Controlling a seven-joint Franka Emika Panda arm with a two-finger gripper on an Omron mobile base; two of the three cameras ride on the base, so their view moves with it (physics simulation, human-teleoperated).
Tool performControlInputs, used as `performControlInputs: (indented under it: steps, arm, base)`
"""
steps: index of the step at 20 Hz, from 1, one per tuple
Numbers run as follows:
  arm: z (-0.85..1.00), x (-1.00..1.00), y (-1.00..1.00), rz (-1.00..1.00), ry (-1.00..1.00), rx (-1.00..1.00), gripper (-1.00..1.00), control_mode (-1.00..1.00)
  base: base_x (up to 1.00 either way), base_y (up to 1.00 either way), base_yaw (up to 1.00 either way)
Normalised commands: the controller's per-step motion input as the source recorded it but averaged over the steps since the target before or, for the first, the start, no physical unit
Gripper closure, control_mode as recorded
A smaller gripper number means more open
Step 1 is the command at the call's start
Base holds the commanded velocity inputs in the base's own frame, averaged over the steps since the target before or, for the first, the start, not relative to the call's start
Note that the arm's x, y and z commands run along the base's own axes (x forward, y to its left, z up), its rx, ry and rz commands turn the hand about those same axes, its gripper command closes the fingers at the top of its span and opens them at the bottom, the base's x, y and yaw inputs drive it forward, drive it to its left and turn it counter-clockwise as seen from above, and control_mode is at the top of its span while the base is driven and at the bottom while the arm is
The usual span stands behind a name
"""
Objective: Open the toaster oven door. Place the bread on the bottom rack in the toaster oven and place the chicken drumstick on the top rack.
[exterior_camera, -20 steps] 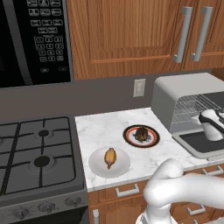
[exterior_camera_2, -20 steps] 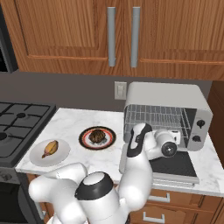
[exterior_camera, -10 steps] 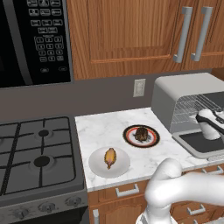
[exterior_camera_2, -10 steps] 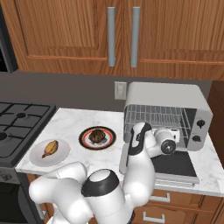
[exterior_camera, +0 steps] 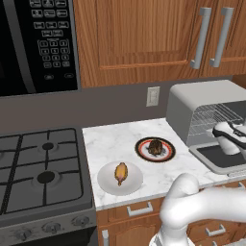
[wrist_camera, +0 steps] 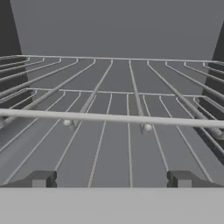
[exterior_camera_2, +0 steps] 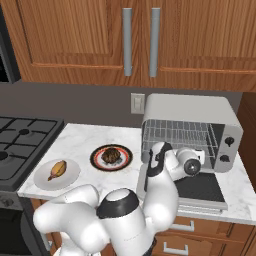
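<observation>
Door (exterior_camera_2: 202,187) of the toaster oven (exterior_camera_2: 192,116) lies open; bread (exterior_camera: 155,146) and chicken drumstick (exterior_camera: 120,173) apparently unmoved on worktop (exterior_camera: 110,141) plates, fingers (wrist_camera: 43,179) wide, empty.

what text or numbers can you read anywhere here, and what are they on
No text can be read.
Microwave keypad: pale marks on the buttons, too small and blurred to read.
Toaster oven: two knobs on its right panel, no legible markings.
Plates, counter, cabinets: no writing.
</observation>
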Motion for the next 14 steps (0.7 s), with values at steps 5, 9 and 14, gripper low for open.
performControlInputs:
  steps: [5,9,14]
  arm:
    - [-0.02,0.08,0.00,0.00,0.00,0.00,-1.00,-1.00]
    - [0.00,0.10,0.00,0.00,0.00,0.00,-1.00,-1.00]
    - [-0.05,0.12,0.00,0.00,0.00,0.00,-1.00,-1.00]
  base:
    - [0.00,0.00,0.00]
    - [0.00,0.00,0.00]
    - [0.00,0.00,0.00]
